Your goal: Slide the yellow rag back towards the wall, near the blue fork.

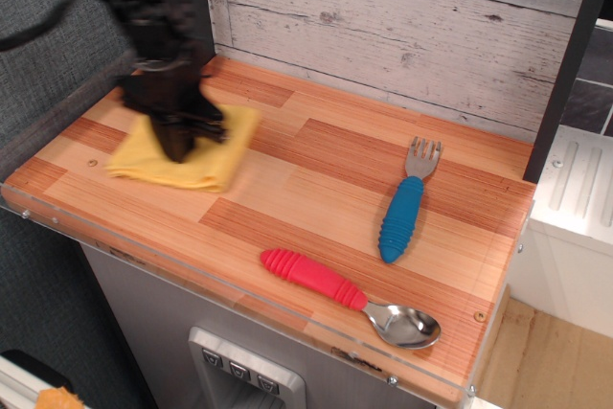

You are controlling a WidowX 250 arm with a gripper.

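- I see the rag [196, 158], a soft yellow folded cloth, roughly square, lying flat on the left part of the counter with its corners turned at an angle; its middle is covered, its edges blurred.
- The fork [403, 209] lies flat on the right side, chunky ribbed blue handle toward me, short metal tines pointing at the wall, well apart from the rag.
- The wall [402, 35] stands behind both: whitish-grey horizontal planks, weathered, with dark knots and cracks.
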